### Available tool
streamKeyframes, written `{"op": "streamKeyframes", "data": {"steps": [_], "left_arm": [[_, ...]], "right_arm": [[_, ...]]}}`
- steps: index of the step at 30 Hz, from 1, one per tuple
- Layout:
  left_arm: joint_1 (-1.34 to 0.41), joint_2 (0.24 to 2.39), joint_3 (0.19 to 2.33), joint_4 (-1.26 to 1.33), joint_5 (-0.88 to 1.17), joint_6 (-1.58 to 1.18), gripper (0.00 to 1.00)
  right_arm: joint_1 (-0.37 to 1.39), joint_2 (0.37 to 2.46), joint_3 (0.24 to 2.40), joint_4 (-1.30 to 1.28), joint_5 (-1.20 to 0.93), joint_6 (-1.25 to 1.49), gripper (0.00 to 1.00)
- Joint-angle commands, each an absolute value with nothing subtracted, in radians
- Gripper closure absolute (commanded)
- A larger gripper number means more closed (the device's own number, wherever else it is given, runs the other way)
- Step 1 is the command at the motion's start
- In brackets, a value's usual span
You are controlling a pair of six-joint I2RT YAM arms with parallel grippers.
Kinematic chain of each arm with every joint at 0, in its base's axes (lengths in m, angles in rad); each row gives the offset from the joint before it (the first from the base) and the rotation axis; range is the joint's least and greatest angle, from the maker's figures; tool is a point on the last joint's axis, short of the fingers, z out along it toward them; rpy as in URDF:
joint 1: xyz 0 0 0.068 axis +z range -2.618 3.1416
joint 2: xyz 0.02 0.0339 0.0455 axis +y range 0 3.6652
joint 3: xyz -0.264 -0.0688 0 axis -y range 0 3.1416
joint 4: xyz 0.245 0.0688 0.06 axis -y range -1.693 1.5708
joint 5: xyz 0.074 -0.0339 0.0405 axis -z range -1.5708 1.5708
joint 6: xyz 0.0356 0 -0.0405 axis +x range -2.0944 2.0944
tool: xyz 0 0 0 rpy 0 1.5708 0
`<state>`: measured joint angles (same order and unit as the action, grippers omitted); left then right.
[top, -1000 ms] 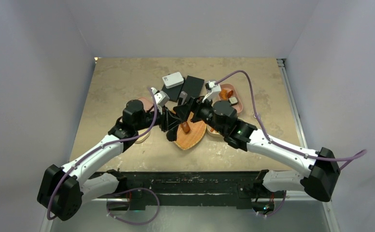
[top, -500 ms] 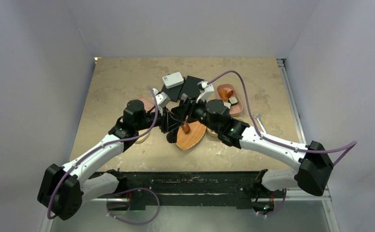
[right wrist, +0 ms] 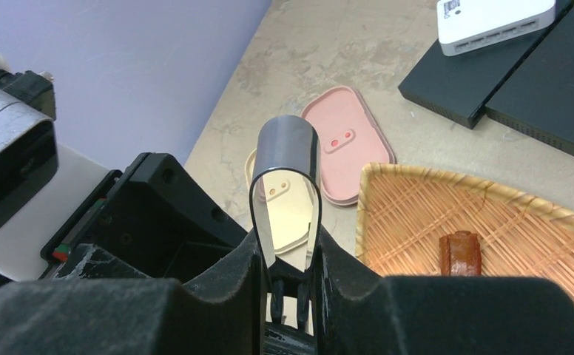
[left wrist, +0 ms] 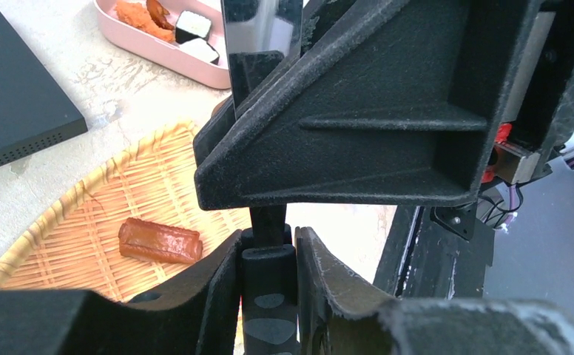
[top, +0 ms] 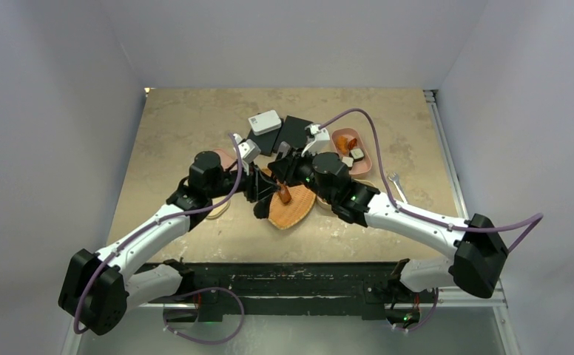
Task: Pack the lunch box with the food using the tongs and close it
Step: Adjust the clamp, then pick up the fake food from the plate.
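Note:
Both grippers meet over the orange wicker tray [top: 291,211]. My left gripper [left wrist: 269,244] is shut on the black ends of the tongs [left wrist: 262,29], which are held at a slant. My right gripper [right wrist: 288,248] is shut on the tongs' [right wrist: 288,144] two silvery arms just below their bend, squeezing them together. One brown sausage-like piece of food [right wrist: 459,253] lies on the tray [left wrist: 62,244]. The pink lunch box [top: 363,160] sits at the back right with several food pieces [left wrist: 184,26] in it. From above, the right gripper [top: 282,168] hides most of the tongs.
A pink lid [right wrist: 347,151] and a cream lid [right wrist: 284,200] lie flat left of the tray. Two black boxes [top: 288,133] and a white device [top: 265,122] sit behind it. A small silver tool [top: 396,182] lies to the right.
My right gripper moved slightly at the tongs and closed on their arms. The left gripper kept its hold and place.

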<state>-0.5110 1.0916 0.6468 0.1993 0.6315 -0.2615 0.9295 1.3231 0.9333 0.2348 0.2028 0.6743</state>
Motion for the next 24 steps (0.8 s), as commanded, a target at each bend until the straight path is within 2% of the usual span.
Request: {"op": "streamKeyframes", "data": {"steps": [1,3,6,12,19,24], "left_arm": [[-0.511,1.096,0.694,0.208,0.631,-0.235,0.59],[-0.511,1.091,0.698,0.194,0.624,-0.229,0.45],[-0.509,1.070,0.701,0.178,0.617,-0.218,0.37],[-0.509,0.995,0.701,0.146,0.503,-0.193,0.32],[-0.489,0.903,0.701,0.053,0.165,-0.158,0.29],[-0.486,0.891,0.700,0.046,0.132,-0.155,0.28]], "right_arm": [[0.937,1.279,0.945,0.262,0.281,0.682,0.84],[0.937,1.260,0.936,0.252,0.329,0.647,0.84],[0.937,1.238,0.919,0.253,0.410,0.588,0.84],[0.950,1.230,0.868,0.342,0.504,0.455,0.84],[0.989,1.280,0.804,0.497,0.627,0.322,0.80],[0.998,1.347,0.826,0.538,0.672,0.268,0.76]]}}
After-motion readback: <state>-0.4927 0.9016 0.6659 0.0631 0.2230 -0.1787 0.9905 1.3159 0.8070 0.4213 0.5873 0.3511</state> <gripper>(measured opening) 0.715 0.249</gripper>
